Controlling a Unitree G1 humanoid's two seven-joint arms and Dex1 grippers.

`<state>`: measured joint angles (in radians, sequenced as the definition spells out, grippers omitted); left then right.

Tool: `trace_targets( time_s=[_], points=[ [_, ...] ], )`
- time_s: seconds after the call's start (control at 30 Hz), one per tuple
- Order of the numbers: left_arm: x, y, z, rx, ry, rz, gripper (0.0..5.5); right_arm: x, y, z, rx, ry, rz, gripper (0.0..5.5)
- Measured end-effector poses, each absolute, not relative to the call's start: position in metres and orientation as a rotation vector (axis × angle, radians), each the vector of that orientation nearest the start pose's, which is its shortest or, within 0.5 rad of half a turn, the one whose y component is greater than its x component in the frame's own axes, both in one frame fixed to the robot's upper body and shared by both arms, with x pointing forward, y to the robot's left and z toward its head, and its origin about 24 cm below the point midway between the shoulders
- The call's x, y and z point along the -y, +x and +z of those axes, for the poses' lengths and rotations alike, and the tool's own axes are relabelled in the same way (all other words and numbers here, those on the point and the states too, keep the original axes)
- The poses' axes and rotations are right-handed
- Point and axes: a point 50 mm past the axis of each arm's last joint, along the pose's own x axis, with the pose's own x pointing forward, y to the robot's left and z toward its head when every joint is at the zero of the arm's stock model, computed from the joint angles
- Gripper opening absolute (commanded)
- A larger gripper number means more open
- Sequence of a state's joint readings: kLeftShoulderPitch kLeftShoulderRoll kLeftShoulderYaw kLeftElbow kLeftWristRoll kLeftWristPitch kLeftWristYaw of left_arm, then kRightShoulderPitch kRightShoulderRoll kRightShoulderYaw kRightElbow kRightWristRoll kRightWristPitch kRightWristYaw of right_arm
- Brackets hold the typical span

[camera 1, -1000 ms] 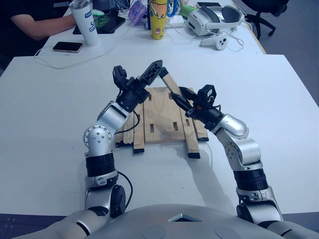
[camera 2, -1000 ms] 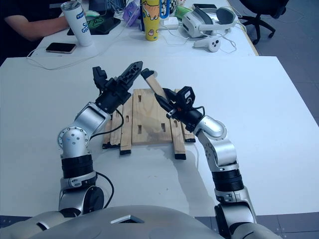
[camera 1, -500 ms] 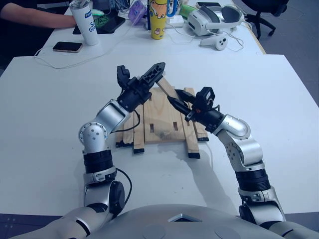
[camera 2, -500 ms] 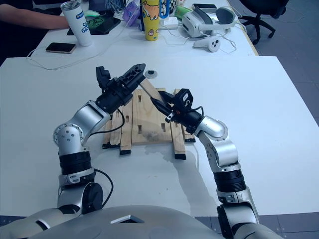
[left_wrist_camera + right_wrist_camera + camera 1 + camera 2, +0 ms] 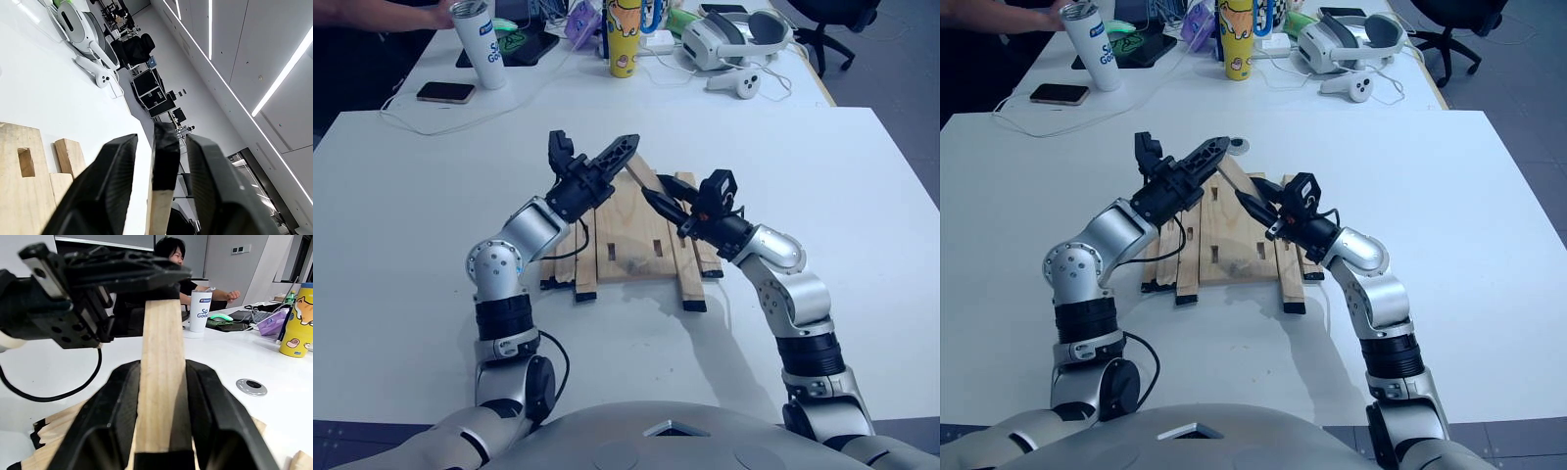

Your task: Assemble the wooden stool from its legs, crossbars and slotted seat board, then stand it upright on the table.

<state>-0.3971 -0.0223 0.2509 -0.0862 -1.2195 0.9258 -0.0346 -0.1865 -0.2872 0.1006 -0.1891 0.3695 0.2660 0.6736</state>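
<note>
Right jaws clamp the leg (image 5: 641, 174), tilted above the seat board (image 5: 628, 235) on the worktop (image 5: 832, 196). Left jaws bracket its dark tip; grip I cannot tell. I'd align its lower end to a slot and press slowly.

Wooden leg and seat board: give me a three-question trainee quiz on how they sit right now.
1. True or false: the seat board stands upright on the table.
2. The wooden leg is: A) flat on the table, B) held tilted over the board, C) standing in a cup.
3. Fill in: the fingers of the right gripper are shut on the ____.
Key: 1 false, it lies flat; 2 B; 3 wooden leg.
</note>
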Motion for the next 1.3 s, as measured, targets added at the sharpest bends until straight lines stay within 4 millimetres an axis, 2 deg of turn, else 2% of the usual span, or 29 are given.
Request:
trace_targets(
  time_s=[0.23,0.47,0.5,0.6,0.63,0.73,0.87,0.97,1.03,1.17,1.3],
  points=[
    [-0.097,0.288,0.131,-0.303,-1.034,-0.744,0.48,0.124,0.262,0.109,0.074,0.032,0.896,1.3],
    [-0.1,0.289,0.129,-0.3,-0.994,-0.732,0.41,0.124,0.262,0.107,0.067,0.023,0.893,1.3],
    [-0.1,0.289,0.129,-0.297,-0.986,-0.73,0.41,0.124,0.262,0.107,0.064,0.02,0.891,1.67],
    [-0.103,0.292,0.129,-0.245,-0.966,-0.698,0.41,0.126,0.264,0.103,0.041,0.002,0.869,2.06],
    [-0.107,0.294,0.129,-0.213,-0.957,-0.669,0.41,0.128,0.265,0.1,0.017,-0.002,0.855,2.23],
    [-0.119,0.296,0.138,-0.099,-0.924,-0.602,0.41,0.137,0.265,0.087,-0.057,-0.053,0.819,2.26],
    [-0.135,0.286,0.148,0.038,-0.88,-0.472,0.41,0.163,0.264,0.066,-0.162,-0.116,0.734,2.26],
    [-0.147,0.262,0.137,0.07,-0.834,-0.329,0.41,0.185,0.268,0.06,-0.183,-0.125,0.623,2.26],
    [-0.153,0.246,0.122,0.059,-0.812,-0.225,0.41,0.196,0.269,0.06,-0.179,-0.122,0.572,2.26],
    [-0.16,0.237,0.109,0.05,-0.772,-0.115,0.41,0.203,0.27,0.058,-0.184,-0.124,0.544,2.26],
    [-0.154,0.235,0.096,0.015,-0.731,-0.09,0.41,0.202,0.275,0.057,-0.195,-0.139,0.551,2.26]
  ],
)
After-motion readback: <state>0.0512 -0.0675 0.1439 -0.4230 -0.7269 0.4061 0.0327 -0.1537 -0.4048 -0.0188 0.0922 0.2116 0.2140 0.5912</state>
